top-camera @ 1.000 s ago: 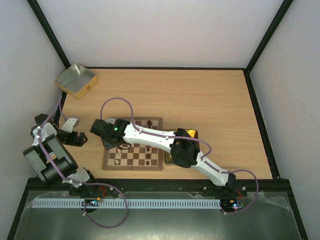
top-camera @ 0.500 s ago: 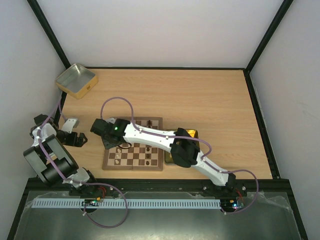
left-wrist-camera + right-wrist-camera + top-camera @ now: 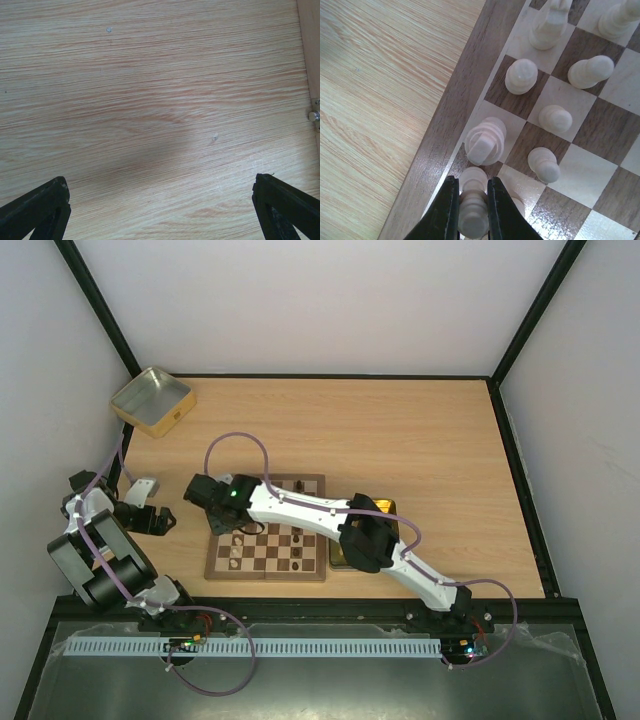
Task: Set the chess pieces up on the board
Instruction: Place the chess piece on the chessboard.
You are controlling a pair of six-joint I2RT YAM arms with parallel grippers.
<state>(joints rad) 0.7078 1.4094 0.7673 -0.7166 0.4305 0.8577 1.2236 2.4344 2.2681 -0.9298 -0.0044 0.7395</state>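
Presently the right gripper (image 3: pixel 471 200) pinches a cream piece (image 3: pixel 472 220) at the board (image 3: pixel 454 112) edge.

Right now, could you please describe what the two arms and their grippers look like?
The left arm and right arm have white links and black joints, with purple cables looping alongside. A green light glows near the right wrist. The left gripper and right gripper have black tapered fingers.

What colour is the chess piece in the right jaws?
Pale cream; chess piece clearest in right wrist view.
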